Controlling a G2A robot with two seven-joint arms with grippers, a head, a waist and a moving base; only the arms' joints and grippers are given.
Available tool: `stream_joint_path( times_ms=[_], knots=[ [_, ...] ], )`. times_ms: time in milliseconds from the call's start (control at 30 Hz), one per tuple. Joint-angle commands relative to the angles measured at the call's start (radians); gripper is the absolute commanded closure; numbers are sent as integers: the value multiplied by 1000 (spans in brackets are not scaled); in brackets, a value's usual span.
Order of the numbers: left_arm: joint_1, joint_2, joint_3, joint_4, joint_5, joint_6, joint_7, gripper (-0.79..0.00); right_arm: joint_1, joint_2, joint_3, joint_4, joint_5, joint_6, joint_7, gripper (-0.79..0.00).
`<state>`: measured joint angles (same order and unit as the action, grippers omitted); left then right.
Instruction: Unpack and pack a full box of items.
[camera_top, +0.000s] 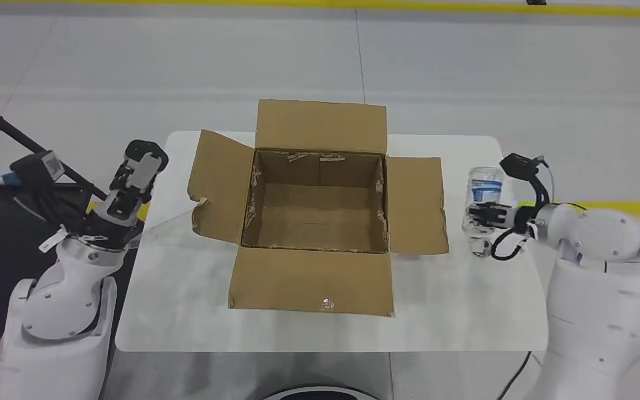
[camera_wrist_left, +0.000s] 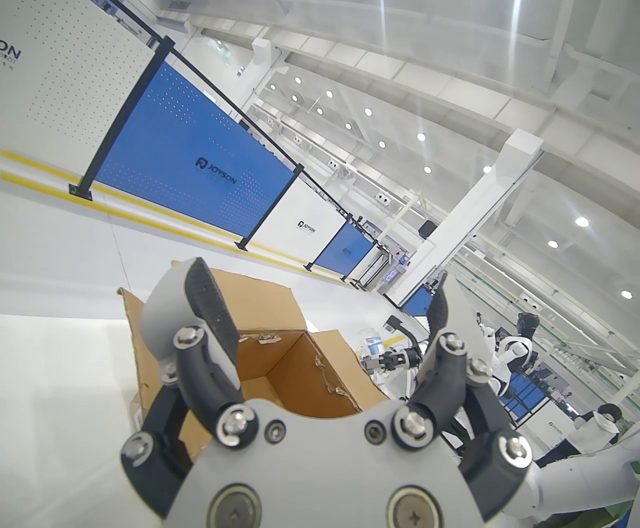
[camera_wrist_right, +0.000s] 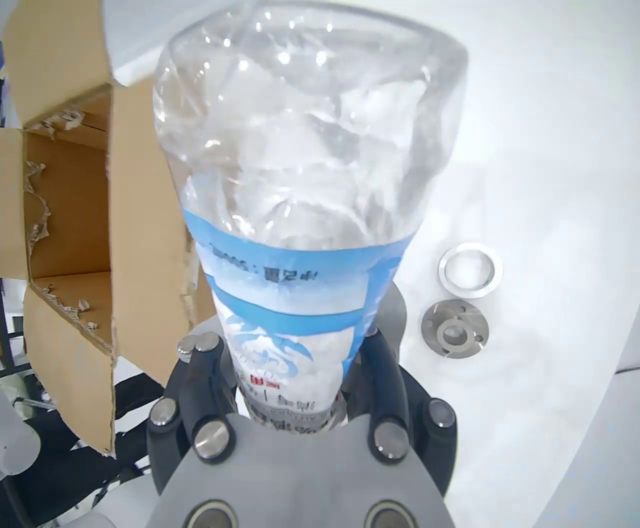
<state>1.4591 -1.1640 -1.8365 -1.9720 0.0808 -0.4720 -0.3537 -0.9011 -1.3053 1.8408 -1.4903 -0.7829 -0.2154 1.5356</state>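
Right gripper (camera_top: 487, 216) is clamping the bottle (camera_wrist_right: 300, 175) beside the empty box (camera_top: 315, 205) — I'm judging unpacking nearly done, repacking all ahead.

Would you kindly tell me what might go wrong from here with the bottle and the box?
1. The right pincer grips the clear bottle at its label. The thin wall looks dented, so it might slip or buckle.
2. The flap of the box lies spread out toward the bottle, and a low path could snag it.
3. Two metal rings lie on the table near the bottle. Set down on them, it could tip.
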Motion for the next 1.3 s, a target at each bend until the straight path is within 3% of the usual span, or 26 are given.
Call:
stream_joint_path(
  times_ms=[0,267,700,967,1267],
  knots=[
    [1,0,3,-1,4,1,2,-785,11,8,-17,67,-1,-8,0,0],
    [10,1,13,-8,24,6,17,-785,58,44,-97,234,21,-52,0,0],
    [39,2,12,-22,39,5,45,-785,122,82,-212,374,90,-70,-1,-34],
    [52,3,2,-26,35,-1,50,-785,148,92,-259,428,118,-75,-21,-234],
    [58,5,-8,-26,28,-4,48,-785,159,104,-300,452,144,-70,-40,-286]
  ],
)
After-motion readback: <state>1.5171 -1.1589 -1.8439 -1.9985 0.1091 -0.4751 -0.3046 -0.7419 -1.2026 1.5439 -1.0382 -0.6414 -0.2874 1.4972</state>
